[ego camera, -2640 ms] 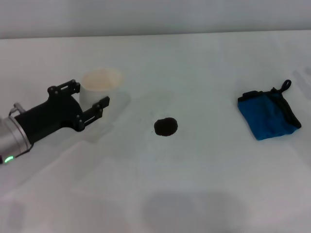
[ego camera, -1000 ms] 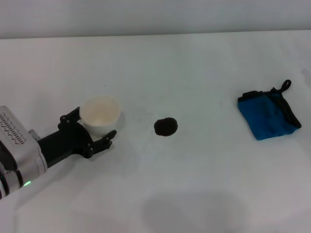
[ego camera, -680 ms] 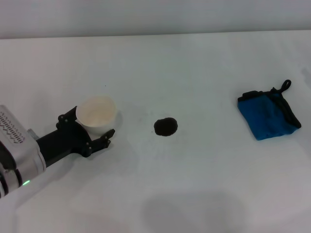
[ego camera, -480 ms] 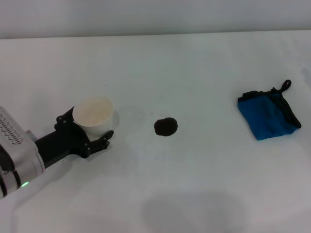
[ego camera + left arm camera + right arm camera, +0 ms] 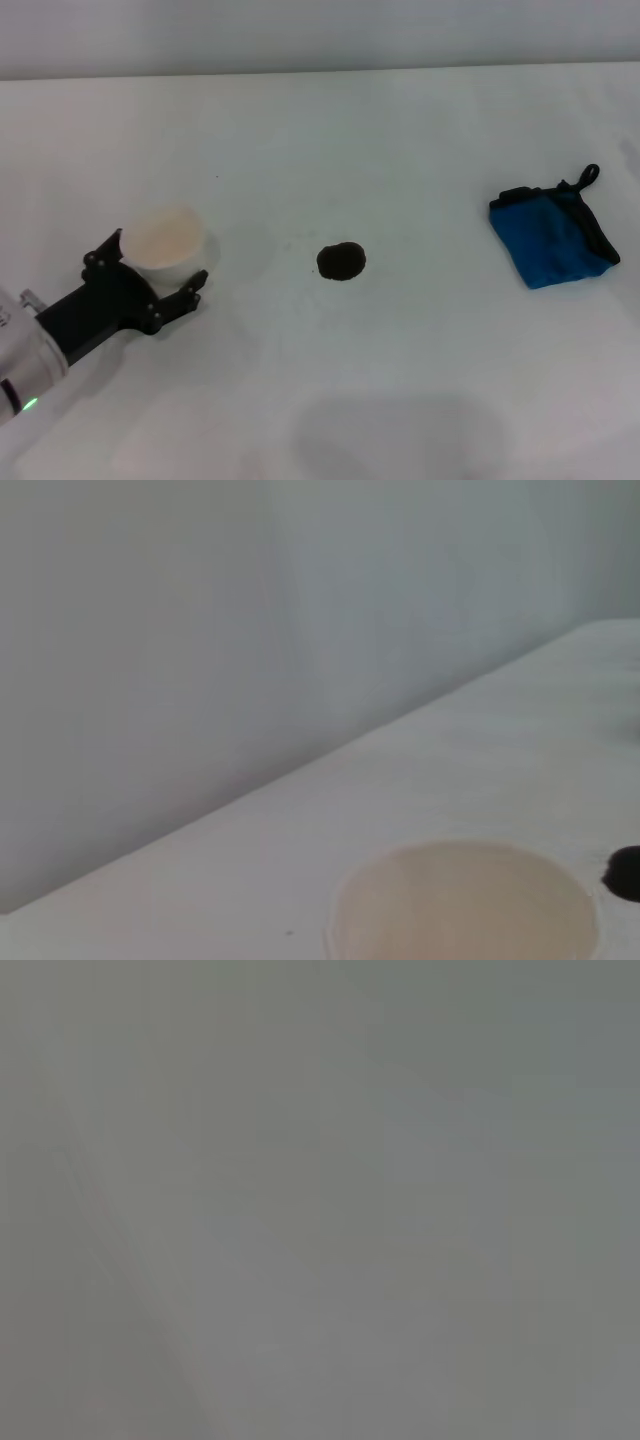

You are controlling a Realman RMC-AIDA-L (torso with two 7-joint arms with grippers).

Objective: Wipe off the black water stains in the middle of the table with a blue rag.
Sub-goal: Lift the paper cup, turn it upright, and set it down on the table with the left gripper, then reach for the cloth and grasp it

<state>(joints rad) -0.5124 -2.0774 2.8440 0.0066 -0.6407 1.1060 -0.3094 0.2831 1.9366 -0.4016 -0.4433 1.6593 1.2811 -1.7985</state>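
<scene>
Your left gripper (image 5: 150, 285) is open around the cup (image 5: 163, 240) at lower left, clear of the stain (image 5: 341, 261) at the table's (image 5: 400, 130) centre. The rag (image 5: 550, 238) lies untouched at right. Next, fetch the rag. Right gripper isn't visible.

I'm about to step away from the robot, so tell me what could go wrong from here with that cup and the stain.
1. The left gripper is open around the white cup near its base; it could tip or slip when the gripper moves.
2. The black stain sits in mid-table, unwiped; a careless sweep might smear it.
3. The blue rag lies far to the right with no arm nearby, and the right gripper is out of view, so wiping may be delayed.
</scene>
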